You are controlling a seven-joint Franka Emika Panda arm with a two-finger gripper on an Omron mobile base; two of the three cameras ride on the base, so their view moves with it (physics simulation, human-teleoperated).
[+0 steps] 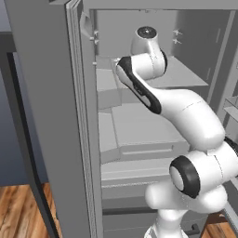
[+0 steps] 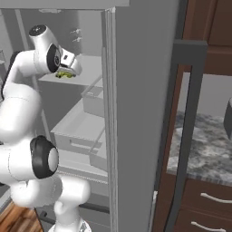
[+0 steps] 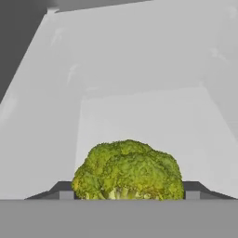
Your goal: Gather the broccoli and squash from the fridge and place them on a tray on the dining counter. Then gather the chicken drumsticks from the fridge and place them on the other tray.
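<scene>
My tool (image 3: 128, 195) sits around the broccoli (image 3: 128, 169) on a fridge (image 1: 51, 116) shelf, its tips seemingly squeezing both sides.

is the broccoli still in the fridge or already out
In the fridge. The broccoli sits on a pale shelf inside the fridge, between the pincer fingertips; whether it is gripped, cannot tell.

You see flat, even rendered light; inside the tall grey open fridge (image 1: 139, 125), soft shadows, slightly blurry edges.
</scene>
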